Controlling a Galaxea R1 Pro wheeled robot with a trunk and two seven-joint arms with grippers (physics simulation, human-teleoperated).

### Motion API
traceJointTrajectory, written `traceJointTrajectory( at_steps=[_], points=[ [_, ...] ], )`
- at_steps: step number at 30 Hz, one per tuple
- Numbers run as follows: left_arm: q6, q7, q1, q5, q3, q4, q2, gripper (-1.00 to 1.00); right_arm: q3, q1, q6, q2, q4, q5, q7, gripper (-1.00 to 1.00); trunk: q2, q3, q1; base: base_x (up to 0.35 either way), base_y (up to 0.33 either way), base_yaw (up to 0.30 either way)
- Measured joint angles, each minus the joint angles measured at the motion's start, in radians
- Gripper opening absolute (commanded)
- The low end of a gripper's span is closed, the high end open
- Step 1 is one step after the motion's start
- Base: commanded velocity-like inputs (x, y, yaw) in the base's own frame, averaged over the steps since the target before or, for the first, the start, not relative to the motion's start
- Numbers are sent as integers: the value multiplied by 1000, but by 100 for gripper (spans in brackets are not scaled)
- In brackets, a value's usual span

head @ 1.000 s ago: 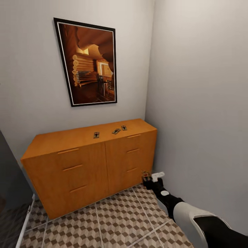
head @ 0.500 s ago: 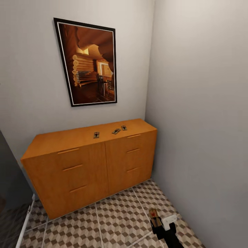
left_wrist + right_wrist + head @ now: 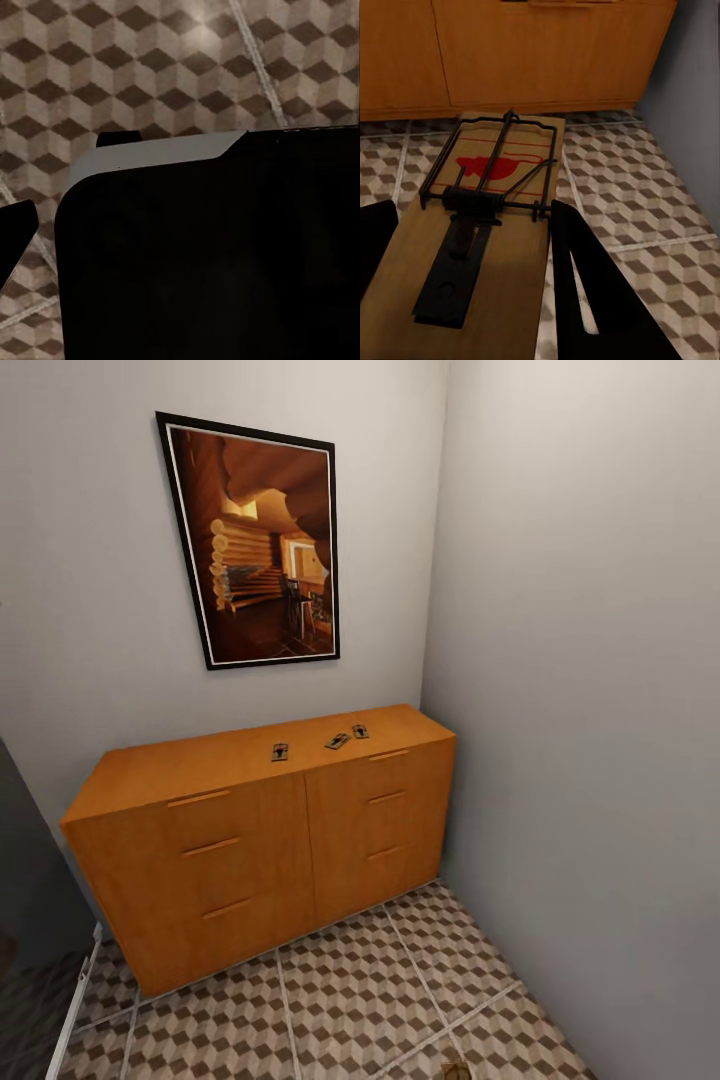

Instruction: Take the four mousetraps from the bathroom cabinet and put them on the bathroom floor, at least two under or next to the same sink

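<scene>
right wrist view: the right hand (image 3: 472, 247) grips one mousetrap (image 3: 480, 225) between its dark fingers (image 3: 585, 285), held low over the bathroom floor (image 3: 637, 195) before the cabinet (image 3: 547, 52). three mousetraps (image 3: 338, 741) lie on the cabinet top. the left hand's state cannot be told. this trap looks mid-carry; next comes finding the sink.

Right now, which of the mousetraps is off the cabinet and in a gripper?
The mousetrap between the right gripper's fingers, above the floor tiles. The other three lie on the cabinet top.
</scene>
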Motion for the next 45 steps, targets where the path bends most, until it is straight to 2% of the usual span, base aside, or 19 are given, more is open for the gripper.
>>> traceJointTrajectory(
  at_steps=[6, 8, 11, 13, 14, 15, 16, 17, 18, 19, 23, 25, 28, 32, 36, 39, 42, 45],
  points=[
    [19, 8, -1, 3, 3, -104, 0, 100, -1, 17, -6, 1, -1, -1, -3, -100, 0, 0, 0, 0, 0, 0],
    [50, 9, -1, 4, 3, -147, -1, 100, -2, 18, 11, 1, -2, 0, -4, -100, 0, 0, 0, 0, 0, 0],
    [180, 9, -2, 4, 4, -276, -4, 100, -2, 19, 39, 1, -2, 0, -5, -100, 0, 0, 0, 0, 0, 0],
    [335, 9, -3, 4, 3, -431, -6, 100, -2, 19, 48, 1, -2, 0, -5, -100, 0, 0, 0, 0, 0, 0],
    [381, 9, -2, 4, 3, -475, -6, 100, -2, 19, 50, 1, -2, 0, -5, -100, 0, 0, 0, 0, 0, 0],
    [467, 9, -3, 4, 3, -556, -6, 100, -2, 19, 52, 1, -3, 0, -6, -100, 0, 0, 0, 0, 0, 0],
    [509, 9, -2, 5, 2, -600, -6, 100, -2, 19, 53, 1, -3, 0, -6, -100, 0, 0, 0, 0, 0, 0],
    [581, 8, -2, 5, 1, -680, -7, 100, -2, 19, 54, 1, -3, 0, -6, -100, 0, 0, 0, 0, 0, 0],
    [614, 8, -2, 5, 1, -724, -7, 100, -2, 19, 54, 1, -3, 0, -6, -100, 0, 0, 0, 0, 0, 0],
    [670, 8, -2, 4, 0, -803, -7, 100, -2, 19, 55, 1, -3, 0, -6, -100, 0, 0, 0, 0, 0, 0],
    [806, 8, -2, 3, 0, -1035, -7, 100, -2, 19, 61, 1, -4, 0, -6, -100, 0, 0, 0, 0, 0, 0],
    [851, 8, -2, 3, 0, -1107, -7, 100, -2, 19, 66, 1, -4, 0, -6, -100, 0, 0, 0, 0, 0, 0],
    [963, 8, -2, 3, -1, -1261, -8, 100, -2, 19, 83, 1, -4, 0, -6, -100, 0, 0, 0, 0, 0, 0],
    [1100, 7, -2, 3, -2, -1413, -9, 100, -2, 19, 91, 1, -4, 0, -6, -100, 0, 0, 0, 0, 0, 0],
    [1195, 6, -9, 2, -3, -1519, -11, 100, -2, 19, 95, 1, -4, 0, -6, -100, 0, 0, 0, 0, 0, 0],
    [1219, 6, -35, 2, -3, -1546, -24, 100, -2, 19, 95, 1, -4, 0, -6, -100, 0, 0, 0, 0, 0, 0],
    [1231, 6, -86, -1, -5, -1558, -48, 100, -2, 19, 96, 3, -4, 1, -6, -100, 0, 0, 0, 0, 0, 0],
    [1235, 7, -156, -14, -7, -1561, -61, 100, -2, 19, 100, 4, -5, 1, -6, -100, 0, 0, 0, 0, 0, 0]
  ],
)
